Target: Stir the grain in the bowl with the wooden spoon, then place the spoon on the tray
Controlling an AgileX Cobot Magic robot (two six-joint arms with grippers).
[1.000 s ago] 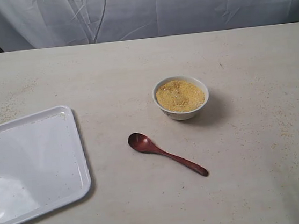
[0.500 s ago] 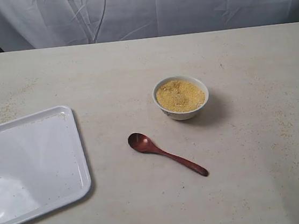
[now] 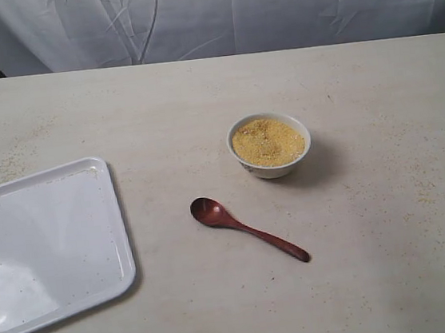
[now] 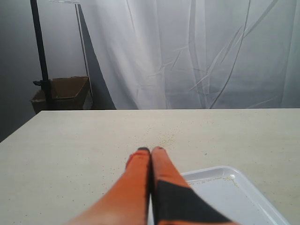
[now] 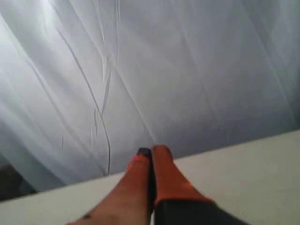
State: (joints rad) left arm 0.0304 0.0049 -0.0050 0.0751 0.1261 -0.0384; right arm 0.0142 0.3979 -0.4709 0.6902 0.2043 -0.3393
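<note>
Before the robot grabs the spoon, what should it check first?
1. The dark reddish-brown wooden spoon lies free on the table, nothing on it: ok.
2. The small round white ceramic bowl stands upright, apart from the spoon: ok.
3. The fine yellow grain sits inside the bowl: ok.
4. The flat white rectangular tray has bare room for the spoon: ok.
5. The left pincer is open for a grab: not ok, it is shut and holds nothing.
6. The right pincer is open: not ok, it is shut and holds nothing.
</note>
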